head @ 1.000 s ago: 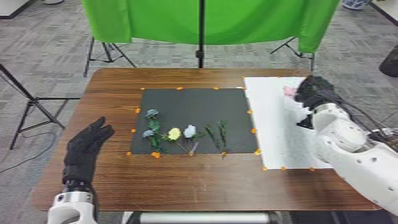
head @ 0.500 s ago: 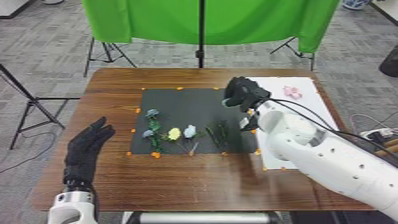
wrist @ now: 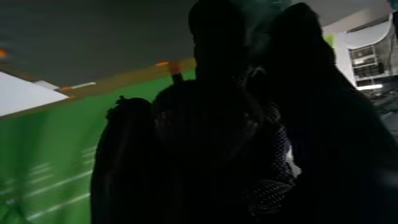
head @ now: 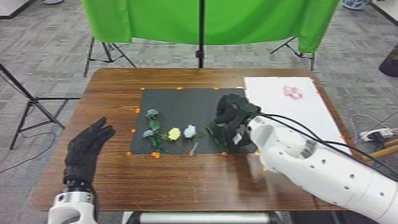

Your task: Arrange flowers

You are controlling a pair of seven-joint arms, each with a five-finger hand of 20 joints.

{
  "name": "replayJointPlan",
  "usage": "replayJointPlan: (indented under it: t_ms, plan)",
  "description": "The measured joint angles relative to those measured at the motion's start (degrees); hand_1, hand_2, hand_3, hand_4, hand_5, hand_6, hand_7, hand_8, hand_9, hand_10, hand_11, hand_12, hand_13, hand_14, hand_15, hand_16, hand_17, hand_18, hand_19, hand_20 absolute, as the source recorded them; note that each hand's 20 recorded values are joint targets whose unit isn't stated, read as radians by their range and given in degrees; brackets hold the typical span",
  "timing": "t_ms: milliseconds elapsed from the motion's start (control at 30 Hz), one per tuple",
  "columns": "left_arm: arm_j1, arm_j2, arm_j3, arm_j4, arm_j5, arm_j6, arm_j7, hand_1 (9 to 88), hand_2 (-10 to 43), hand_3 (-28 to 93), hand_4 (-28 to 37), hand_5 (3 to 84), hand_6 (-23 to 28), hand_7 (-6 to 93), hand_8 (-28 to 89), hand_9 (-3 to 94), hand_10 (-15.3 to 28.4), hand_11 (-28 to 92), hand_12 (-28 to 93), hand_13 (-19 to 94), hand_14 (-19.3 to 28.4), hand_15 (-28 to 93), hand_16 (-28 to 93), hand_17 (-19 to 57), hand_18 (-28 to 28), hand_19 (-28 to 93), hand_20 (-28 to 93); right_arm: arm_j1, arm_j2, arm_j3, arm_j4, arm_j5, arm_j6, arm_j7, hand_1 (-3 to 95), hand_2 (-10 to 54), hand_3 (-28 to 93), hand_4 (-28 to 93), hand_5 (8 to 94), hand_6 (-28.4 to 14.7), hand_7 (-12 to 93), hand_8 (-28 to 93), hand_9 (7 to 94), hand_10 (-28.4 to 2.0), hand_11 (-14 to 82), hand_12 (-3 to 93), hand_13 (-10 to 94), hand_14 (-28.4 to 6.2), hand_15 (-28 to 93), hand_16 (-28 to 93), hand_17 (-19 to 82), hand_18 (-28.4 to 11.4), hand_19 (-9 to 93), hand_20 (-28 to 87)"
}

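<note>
The right hand (head: 235, 112) is over the dark mat (head: 182, 102), partly hiding green stems (head: 211, 132); whether it grips anything, I cannot tell. On the mat's left half lie blue flowers (head: 152, 113), with a yellow flower (head: 174, 133) and a pale flower (head: 190, 131) between them and the stems. A pink flower (head: 293, 92) lies on the white sheet (head: 302, 115). The left hand (head: 82, 152), loosely straight, is beside the mat. Green cloth (head: 151, 20) hangs beyond the counter (head: 133, 185).
</note>
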Motion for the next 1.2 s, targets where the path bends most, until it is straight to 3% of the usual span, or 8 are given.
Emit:
replayJointPlan:
  t_ms: [567,733,867,1000,1200]
  plan:
    - [-0.1,0.02,0.09,0.07,0.0,-0.06,0.01,27.7,3.1,64,-23.0,47.2,5.0,7.8,-6,45.9,13.8,16,11,35,16.7,19,-1,5.0,12.1,7,18,1.0,-0.7,-1.1,0.0,-0.4,3.9,-0.7,59.4,-9.5,53,-19,77.4,3.1,19,5,92.0,-8.8,18.2,33.3,94,-1.3,56,33,69,-9.7,93,54]
    - [-0.4,0.0,0.12,0.1,0.0,-0.06,0.0,27.7,3.1,65,-22.6,47.2,4.9,7.9,-6,45.8,13.7,16,11,35,16.7,19,-1,5.0,12.1,7,18,1.3,-1.3,-1.5,0.0,-1.1,2.8,-0.6,56.3,-9.5,49,-16,74.6,2.3,18,5,89.4,-9.9,22.9,28.1,94,-1.5,55,34,68,-9.6,93,54]
    - [-0.3,0.0,0.09,0.1,0.0,-0.1,0.0,27.7,3.1,66,-21.4,46.5,4.6,7.5,-6,45.8,13.8,16,11,35,16.6,18,-1,4.9,12.2,7,18,1.3,-1.7,-1.4,0.8,-1.3,0.0,-0.6,48.0,-9.5,59,-21,70.8,2.1,17,2,87.9,-10.6,24.7,23.0,94,-1.8,54,35,68,-9.7,93,53]
    - [-0.2,-0.06,0.04,0.08,0.0,-0.35,0.01,27.7,3.1,65,-20.9,46.4,4.7,7.5,-6,45.7,13.7,16,11,35,16.7,18,0,4.9,12.3,7,18,1.3,-2.5,-1.3,2.5,-1.3,-1.5,-0.6,42.4,-9.5,63,-21,69.4,2.2,17,-8,87.7,-10.7,24.8,22.7,94,-1.8,53,35,68,-9.7,93,53]
    - [-0.1,-0.07,0.13,0.08,-0.01,-0.38,0.26,27.7,2.9,65,-20.7,46.3,4.7,7.5,-6,45.6,13.6,16,11,35,16.8,18,0,5.0,12.2,7,18,1.2,-2.6,-0.6,2.7,-3.6,-2.1,-0.6,38.1,-9.5,62,-21,63.5,1.7,15,-10,86.6,-11.1,24.7,22.9,94,-2.0,53,35,68,-10.0,93,53]
